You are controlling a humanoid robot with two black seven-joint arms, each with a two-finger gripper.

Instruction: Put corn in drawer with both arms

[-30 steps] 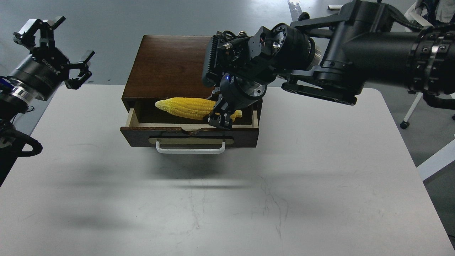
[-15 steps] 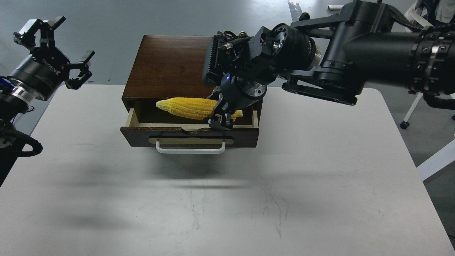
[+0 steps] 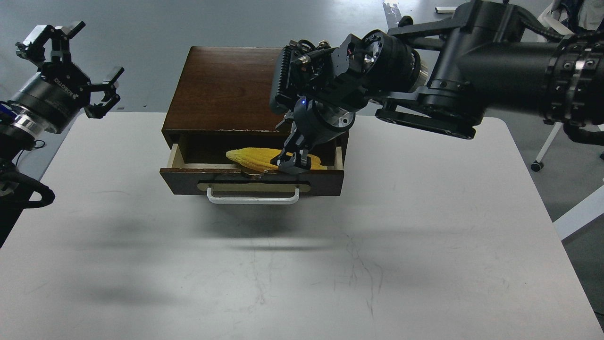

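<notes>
While the drawer (image 3: pixel 251 175) stands pulled open toward the near edge of the table (image 3: pixel 302 245), the corn (image 3: pixel 252 158) lies inside it, low against the front panel. Its long axis runs parallel to the table's far edge, with the pointed tip toward the left side. The right gripper (image 3: pixel 293 162) sits over the corn's thick end; whether its fingers grip the cob I cannot tell. The left gripper (image 3: pixel 66 71) hangs beyond the far left corner, fingers spread wide, holding nothing.
</notes>
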